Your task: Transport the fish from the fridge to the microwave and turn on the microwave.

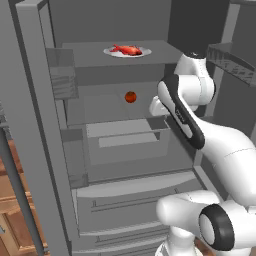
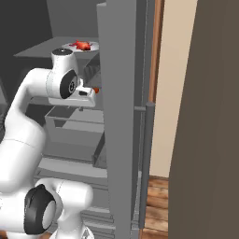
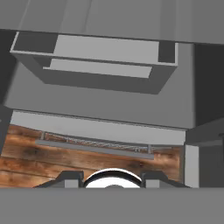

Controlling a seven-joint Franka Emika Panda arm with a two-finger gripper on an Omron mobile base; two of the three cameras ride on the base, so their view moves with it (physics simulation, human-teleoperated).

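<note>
The fridge (image 1: 30,125) stands open, and its right door (image 2: 121,116) rises edge-on close to the arm. On the upper shelf a white plate (image 1: 111,52) carries the red-orange fish (image 1: 126,49), which also peeks over the arm as the fish (image 2: 81,45). My gripper (image 3: 113,178) hangs in front of the middle shelves, well below and to the right of the fish, pointing down at the clear drawer (image 3: 100,65). Its fingertips (image 3: 70,177) stand apart with nothing between them, so it is open. The hand (image 1: 159,106) shows white beside the drawer. The microwave is out of view.
A small round tomato (image 1: 130,97) sits on the shelf under the fish. Door bins (image 1: 62,80) line the left door, with another door bin (image 1: 230,57) on the right. Lower drawers (image 1: 130,200) with a bar handle (image 3: 94,146) sit above the wood floor (image 3: 52,162).
</note>
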